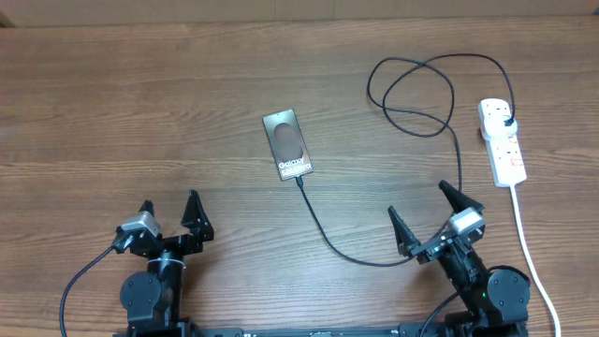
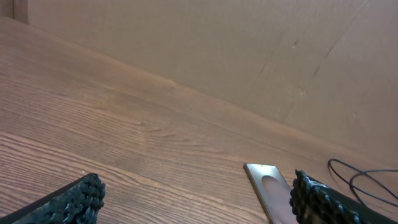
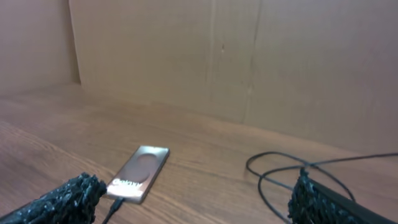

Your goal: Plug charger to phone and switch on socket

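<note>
Both arms sit parked at the near table edge, nothing in hand. L gripper (image 1: pixel 168 204): jaws spread wide, empty. R gripper (image 1: pixel 418 201): same, wide apart and empty, though the long thin black charger cable (image 1: pixel 342 248) runs just beside or under it; overhead doesn't show which. The flat dark grey-brown rectangular phone (image 1: pixel 288 145) lies mid-table on the brown wood-grain tabletop (image 1: pixel 140 94), lettered end toward you. The cable's small black connector (image 1: pixel 299 180) touches that short edge, but you can't tell if it's seated or just lying against the port. The narrow white power strip socket (image 1: pixel 505 154) is far R, with a black plug (image 1: pixel 506 122) in its far outlet and a thick white cord (image 1: pixel 529 253) trailing toward you. The step in hand looks like plug-in, or checking it. Next, prob: R gripper pinches the connector and L steadies the phone's far end, then push straight in along the phone's long axis. After that R reaches to the strip and presses the switch by the plug; it's too small to make out here, so go in slow. Watch the cable loops near the strip; they could snag.
</note>
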Motion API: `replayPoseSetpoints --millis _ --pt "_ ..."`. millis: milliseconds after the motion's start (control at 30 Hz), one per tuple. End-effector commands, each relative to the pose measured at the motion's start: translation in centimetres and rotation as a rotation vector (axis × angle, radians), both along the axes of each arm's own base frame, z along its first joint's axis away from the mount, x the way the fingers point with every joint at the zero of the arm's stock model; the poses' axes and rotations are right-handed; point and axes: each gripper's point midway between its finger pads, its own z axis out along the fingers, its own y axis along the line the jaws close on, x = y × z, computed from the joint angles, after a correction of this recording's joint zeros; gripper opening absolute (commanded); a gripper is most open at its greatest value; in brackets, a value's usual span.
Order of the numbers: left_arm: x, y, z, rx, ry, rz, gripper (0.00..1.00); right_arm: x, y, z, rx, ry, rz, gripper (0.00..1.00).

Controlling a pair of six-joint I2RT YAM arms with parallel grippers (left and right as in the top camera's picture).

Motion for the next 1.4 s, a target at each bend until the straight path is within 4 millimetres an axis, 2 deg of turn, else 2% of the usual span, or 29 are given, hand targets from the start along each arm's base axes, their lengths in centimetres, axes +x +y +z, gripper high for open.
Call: replayPoseSetpoints --millis 0,167,300,400,467,1367 --pt "0.0 0.1 -0.1 -0.003 -0.001 0.005 1.0 0.0 0.2 -0.1 0.003 -0.027 0.009 1.0" --pt "0.0 0.1 -0.1 -0.003 -0.001 0.005 1.0 0.4 0.2 -3.0 -0.004 0.051 0.005 1.0" --pt "0.0 0.1 -0.1 -0.003 -0.001 0.006 1.0 0.7 -0.4 -3.0 0.005 0.055 -0.031 1.0" --pt "0.0 0.1 -0.1 -0.003 -0.001 0.005 1.0 1.6 -2.6 -3.2 0.154 0.12 -0.165 1.0" --pt "0.0 0.1 -0.1 -0.003 -0.001 0.005 1.0 1.7 -3.2 -3.5 0.197 0.145 -0.201 1.0" --pt "0.0 0.1 -0.1 -0.003 -0.001 0.006 1.0 1.7 -3.2 -3.5 0.197 0.145 -0.201 1.0"
